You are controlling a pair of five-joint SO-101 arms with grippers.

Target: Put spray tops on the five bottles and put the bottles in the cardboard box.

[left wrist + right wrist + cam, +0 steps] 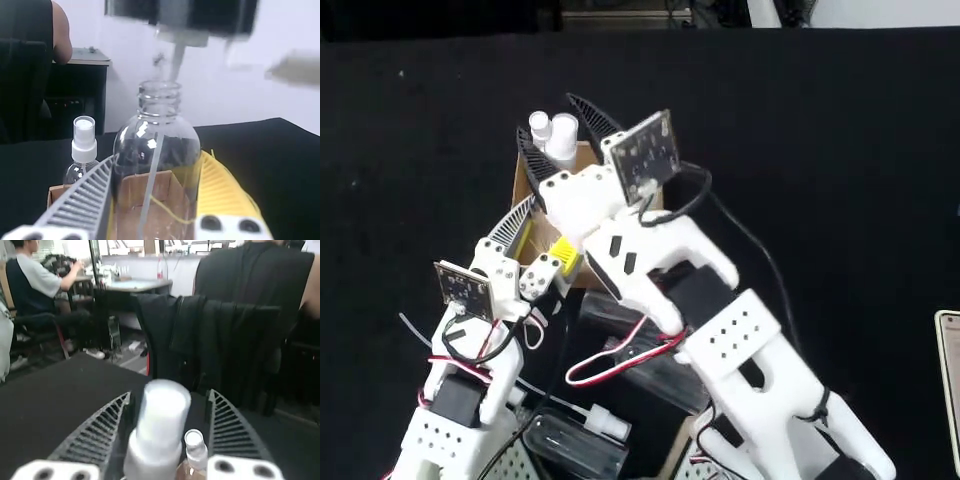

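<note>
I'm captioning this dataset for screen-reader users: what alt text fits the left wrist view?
A clear, uncapped bottle sits between the left arm's jaws, with a spray top being let go just above it and its tube reaching down through the neck. Behind, a capped bottle stands in a cardboard box on the black table.

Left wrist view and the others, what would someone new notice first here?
A clear uncapped bottle stands out, clamped in the left arm's jaws at the cardboard box. The right arm's jaws are letting go of a white spray top just above its neck, tube dipping inside. A capped bottle stands in the box behind.
</note>
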